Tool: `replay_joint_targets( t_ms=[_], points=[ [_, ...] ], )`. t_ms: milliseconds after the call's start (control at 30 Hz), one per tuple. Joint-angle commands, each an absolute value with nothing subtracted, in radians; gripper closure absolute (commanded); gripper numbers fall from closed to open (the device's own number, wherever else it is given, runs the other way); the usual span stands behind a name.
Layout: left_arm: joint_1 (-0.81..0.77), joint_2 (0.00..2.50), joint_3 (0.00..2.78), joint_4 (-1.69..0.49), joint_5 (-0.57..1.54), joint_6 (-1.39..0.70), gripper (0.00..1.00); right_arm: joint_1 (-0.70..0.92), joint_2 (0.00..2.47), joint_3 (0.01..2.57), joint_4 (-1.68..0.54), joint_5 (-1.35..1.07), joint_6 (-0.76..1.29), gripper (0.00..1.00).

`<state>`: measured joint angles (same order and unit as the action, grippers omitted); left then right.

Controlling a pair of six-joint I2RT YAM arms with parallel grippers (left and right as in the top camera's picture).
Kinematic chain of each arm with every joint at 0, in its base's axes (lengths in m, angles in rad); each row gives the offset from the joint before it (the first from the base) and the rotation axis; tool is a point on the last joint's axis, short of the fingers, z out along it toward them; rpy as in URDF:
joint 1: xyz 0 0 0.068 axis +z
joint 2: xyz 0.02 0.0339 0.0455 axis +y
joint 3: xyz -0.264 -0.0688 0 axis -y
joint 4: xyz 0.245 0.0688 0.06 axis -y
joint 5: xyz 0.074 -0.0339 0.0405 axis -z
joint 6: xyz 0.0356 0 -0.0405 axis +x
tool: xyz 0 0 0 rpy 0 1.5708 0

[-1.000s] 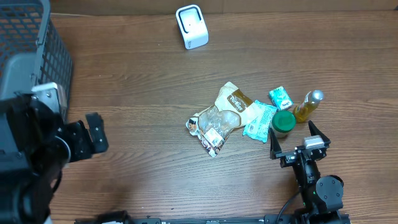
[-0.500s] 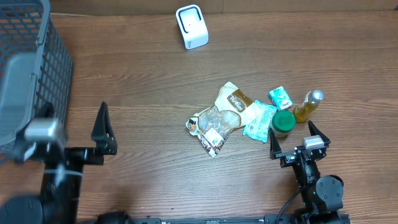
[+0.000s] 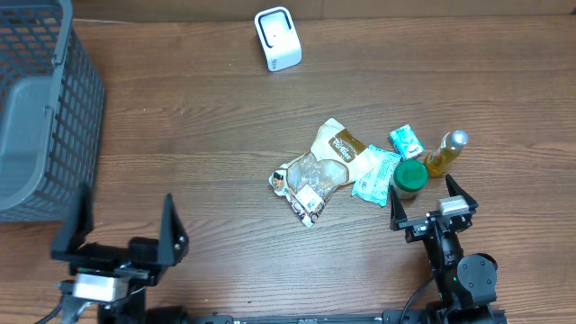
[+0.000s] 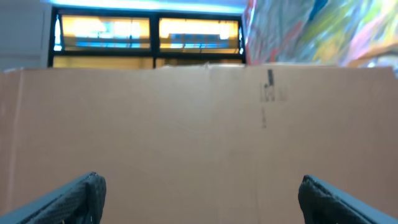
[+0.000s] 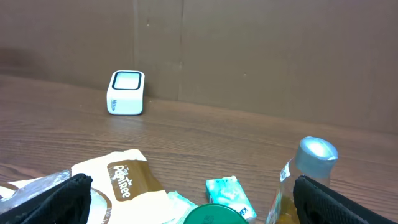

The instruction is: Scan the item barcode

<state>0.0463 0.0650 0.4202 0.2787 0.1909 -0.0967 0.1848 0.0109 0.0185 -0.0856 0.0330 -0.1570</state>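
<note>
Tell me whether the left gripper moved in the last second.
Yes. The left gripper pulled back down the frame, away from the basket.

Grey grid-mesh basket (image 3: 54,108), white scanner (image 3: 277,38), green jar lid (image 3: 411,173), amber bottle (image 3: 444,155), brown wood-grain table (image 3: 225,126)

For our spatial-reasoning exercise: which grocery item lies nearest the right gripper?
The green-lidded jar, just ahead of the right gripper; the bottle and packets lie farther off.

White scanner (image 3: 277,38) upright at back, snack bags (image 3: 328,162) + bottle (image 3: 445,151) ctr-right.
</note>
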Motion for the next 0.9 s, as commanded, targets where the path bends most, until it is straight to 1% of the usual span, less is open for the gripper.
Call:
replay_joint_targets(
  t_ms=[0,333,500,700,867],
  points=[
    [0.007,0.012,0.315,0.353,0.148,-0.082,0.0,0.189,0.003,0.008,-0.081,0.035,-0.159,0.0],
    [0.0,0.004,0.136,0.378,0.11,-0.082,0.01,0.189,0.003,0.008,-0.081,0.035,-0.159,0.0],
    [0.0,0.004,0.002,0.367,0.078,-0.109,0.0,0.189,0.003,0.008,-0.081,0.035,-0.159,0.0],
    [0.0,0.004,0.005,0.199,0.075,-0.111,0.0,0.189,0.003,0.008,-0.081,0.035,-0.159,0.0],
    [0.0,0.003,0.005,0.006,0.066,-0.108,0.0,0.189,0.003,0.008,-0.081,0.035,-0.159,0.0]
  ],
)
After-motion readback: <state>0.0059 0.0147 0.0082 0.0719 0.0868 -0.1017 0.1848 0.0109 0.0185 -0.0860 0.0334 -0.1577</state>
